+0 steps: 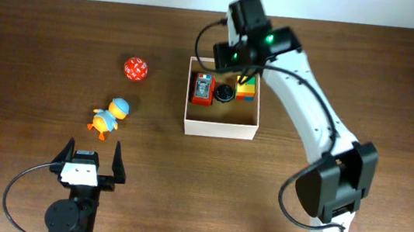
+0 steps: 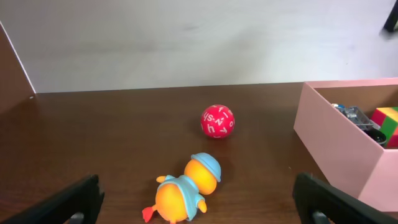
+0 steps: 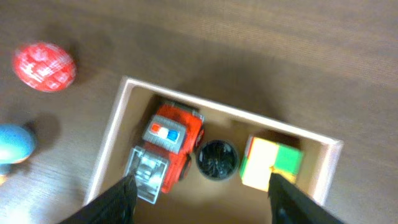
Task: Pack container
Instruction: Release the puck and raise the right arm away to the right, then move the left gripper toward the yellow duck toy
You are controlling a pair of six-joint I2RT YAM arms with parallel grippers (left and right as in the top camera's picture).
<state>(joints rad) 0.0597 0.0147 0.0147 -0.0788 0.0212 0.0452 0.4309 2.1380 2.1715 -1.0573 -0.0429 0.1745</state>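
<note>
Right hand (image 1: 241,75) overhangs container (image 1: 219,131), partly hiding the colored cube (image 1: 246,92).

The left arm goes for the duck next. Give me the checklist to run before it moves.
1. Left gripper open and empty: ok, its fingers are spread wide.
2. Duck in line for the grasp: ok, it lies on the table just ahead of the left gripper with nothing between.
3. Red ball apart from the duck: ok, there is a clear gap.
4. Free room in the container: ok, the truck, black round piece and cube sit along the far wall, and the near half is bare.
5. Drop path over the container free: not ok, the right gripper hovers open above it.
6. Right gripper's height above the container: ok, it is well above the rim.
</note>
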